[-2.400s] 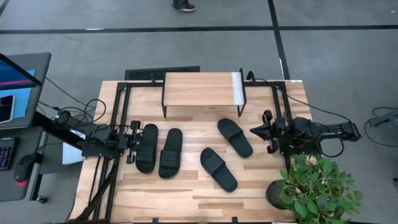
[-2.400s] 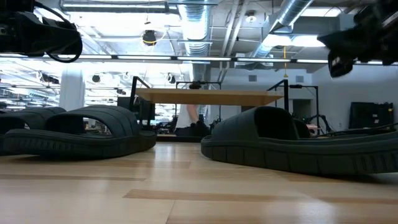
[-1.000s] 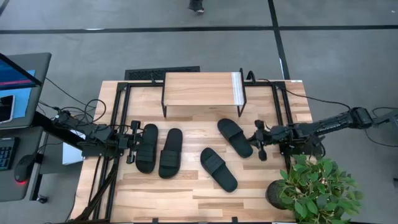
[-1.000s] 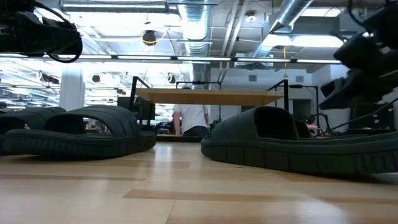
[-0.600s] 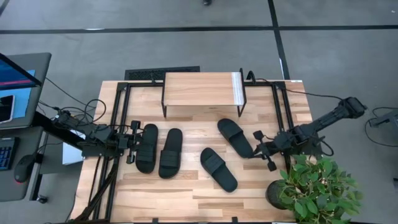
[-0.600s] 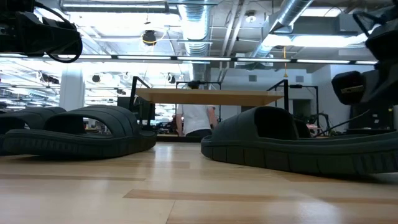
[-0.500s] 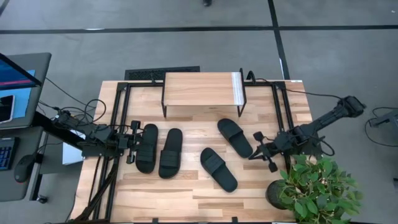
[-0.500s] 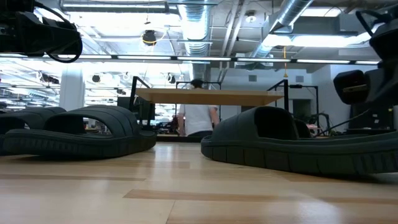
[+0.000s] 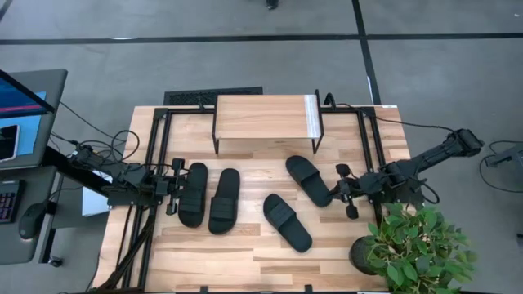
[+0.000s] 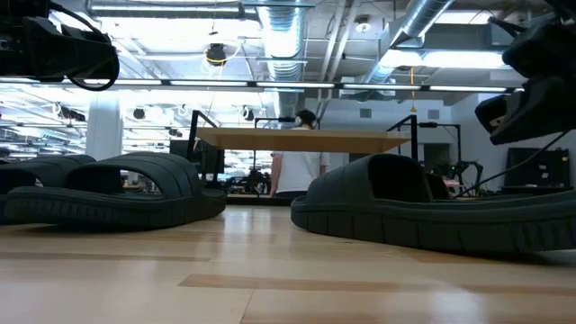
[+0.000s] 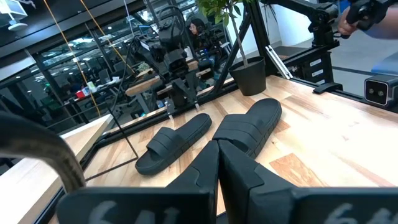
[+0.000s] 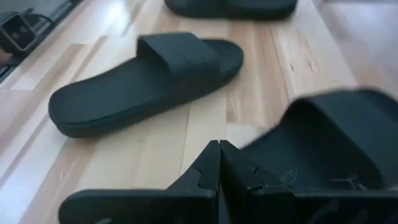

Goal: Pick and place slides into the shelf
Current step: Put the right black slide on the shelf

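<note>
On the light wood table (image 9: 245,245), the left gripper (image 9: 173,188), fingers clenched, sits beside two slides (image 9: 208,196); the shelf (image 9: 263,116) stands behind. Two more slides (image 9: 298,200) lie centre. The right gripper (image 9: 343,189), fingers clenched, nears one. Only the low view shows a person (image 10: 297,166).

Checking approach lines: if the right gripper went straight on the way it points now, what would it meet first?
Probably the nearest slide, just ahead of the right gripper; its wrist view shows that slide close in front. Height is unclear, so it might pass over.

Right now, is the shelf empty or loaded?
Empty as far as shown: nothing on the shelf top, and all four slides lie on the table.
</note>
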Controlling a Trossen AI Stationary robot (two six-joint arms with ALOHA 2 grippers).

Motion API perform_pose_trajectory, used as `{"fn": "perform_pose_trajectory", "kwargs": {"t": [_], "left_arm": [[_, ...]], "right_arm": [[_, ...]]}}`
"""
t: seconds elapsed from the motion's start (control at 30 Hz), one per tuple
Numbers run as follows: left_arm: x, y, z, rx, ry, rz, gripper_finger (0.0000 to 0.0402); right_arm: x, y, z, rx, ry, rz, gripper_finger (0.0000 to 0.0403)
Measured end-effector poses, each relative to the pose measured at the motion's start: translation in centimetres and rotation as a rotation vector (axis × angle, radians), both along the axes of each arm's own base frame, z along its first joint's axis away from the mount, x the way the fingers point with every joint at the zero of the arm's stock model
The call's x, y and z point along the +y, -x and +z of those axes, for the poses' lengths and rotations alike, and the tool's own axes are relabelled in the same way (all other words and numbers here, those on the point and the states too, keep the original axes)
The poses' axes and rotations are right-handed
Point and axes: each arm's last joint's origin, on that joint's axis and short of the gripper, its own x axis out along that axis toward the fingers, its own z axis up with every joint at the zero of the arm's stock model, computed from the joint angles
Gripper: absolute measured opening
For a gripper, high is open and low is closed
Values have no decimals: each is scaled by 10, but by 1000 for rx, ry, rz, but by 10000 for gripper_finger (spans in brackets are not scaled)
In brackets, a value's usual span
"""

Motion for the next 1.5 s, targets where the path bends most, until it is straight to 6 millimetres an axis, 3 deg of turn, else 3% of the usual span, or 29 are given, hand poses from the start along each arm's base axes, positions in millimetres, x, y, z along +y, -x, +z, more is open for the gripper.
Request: {"fn": "perform_pose_trajectory", "kwargs": {"t": [0.23,0.63,0.93,1.3,1.5], "left_arm": [[0,0,0,0,0,0,0],[0,0,0,0,0,0,0],[0,0,0,0,0,0,0],[0,0,0,1,0,0,0],[0,0,0,1,0,0,0]], "right_arm": [[4,4,4,66,-24,33,7],[2,3,5,64,-27,12,104],[6,-3,-7,166,7,11,151],[13,-20,-11,294,65,8,174],[15,-25,-26,396,107,4,174]]}}
